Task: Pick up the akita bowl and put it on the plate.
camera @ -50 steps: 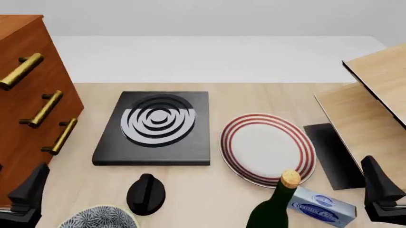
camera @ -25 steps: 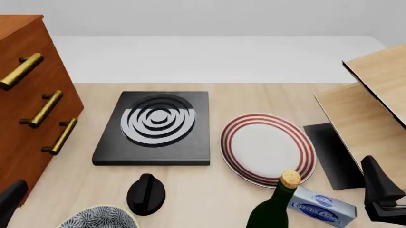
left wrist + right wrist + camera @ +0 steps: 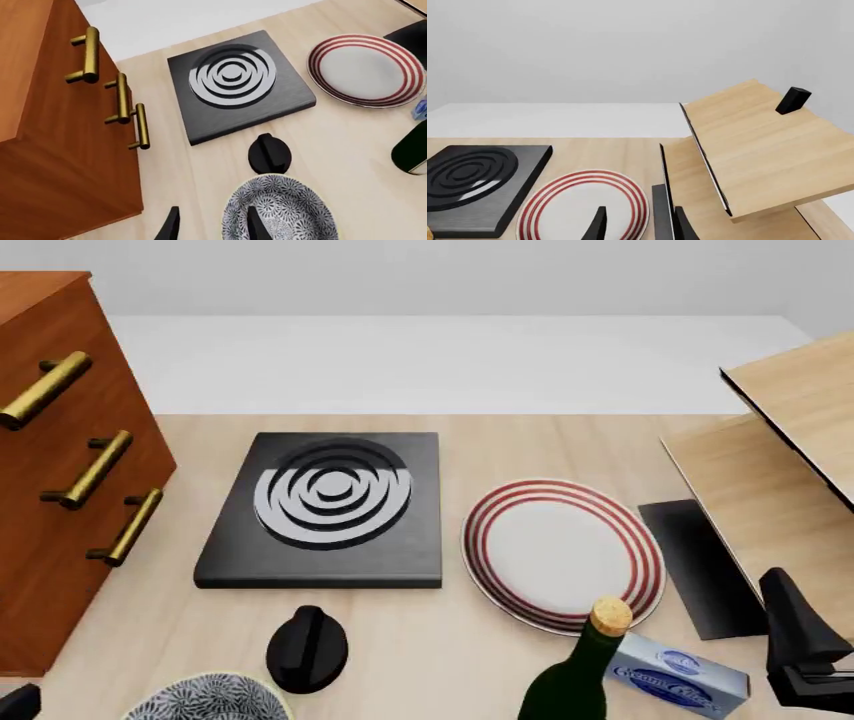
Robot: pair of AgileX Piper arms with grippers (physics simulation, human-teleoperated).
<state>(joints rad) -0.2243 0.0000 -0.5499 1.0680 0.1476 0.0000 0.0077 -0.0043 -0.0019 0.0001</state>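
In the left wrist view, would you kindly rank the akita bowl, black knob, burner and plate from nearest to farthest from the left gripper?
From the left gripper:
1. Akita bowl, at one fingertip.
2. Black knob, just beyond.
3. Burner, past the knob.
4. Plate, farthest, beside the burner.

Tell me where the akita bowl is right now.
In the front view the akita bowl sits at the near left edge of the table, cut off by the frame, just left of the black knob and nearer than the burner.

left claw (image 3: 212, 226) parted — right claw (image 3: 639, 224) parted, both empty
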